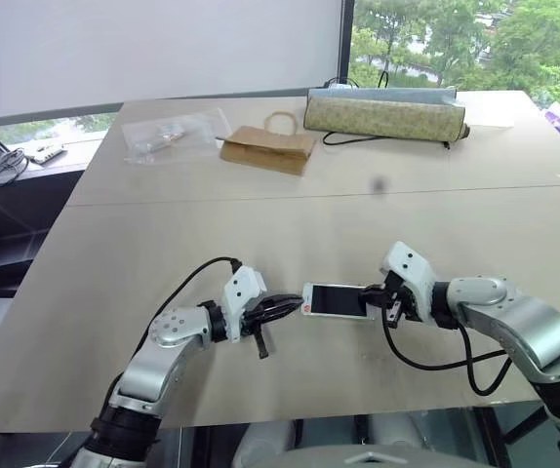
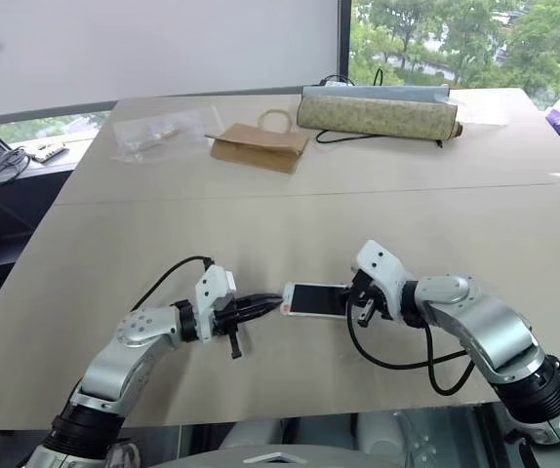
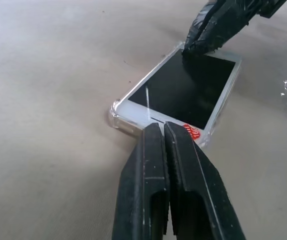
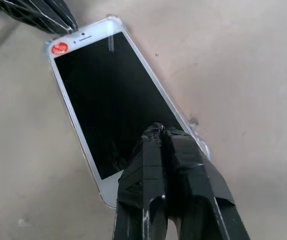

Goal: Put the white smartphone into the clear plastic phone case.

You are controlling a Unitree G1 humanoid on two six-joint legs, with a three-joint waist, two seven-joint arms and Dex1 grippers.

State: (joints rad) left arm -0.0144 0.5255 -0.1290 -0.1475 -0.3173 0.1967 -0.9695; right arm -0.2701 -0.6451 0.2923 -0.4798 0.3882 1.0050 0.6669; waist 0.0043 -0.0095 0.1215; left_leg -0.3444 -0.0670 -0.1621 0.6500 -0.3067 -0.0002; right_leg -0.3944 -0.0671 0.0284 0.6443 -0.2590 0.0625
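The table (image 1: 260, 224) carries a long patterned pouch (image 1: 385, 115) at one o'clock, a brown paper bag (image 1: 268, 149) at twelve and a crinkled plastic bag (image 1: 171, 135) at eleven. Near its front edge, around six o'clock, the white smartphone (image 1: 337, 300) lies screen-up inside the clear plastic phone case (image 3: 114, 111). The left gripper (image 1: 290, 306), fingers pressed together, meets the phone's red-marked end; the right gripper (image 1: 376, 296), likewise closed, presses the opposite end.
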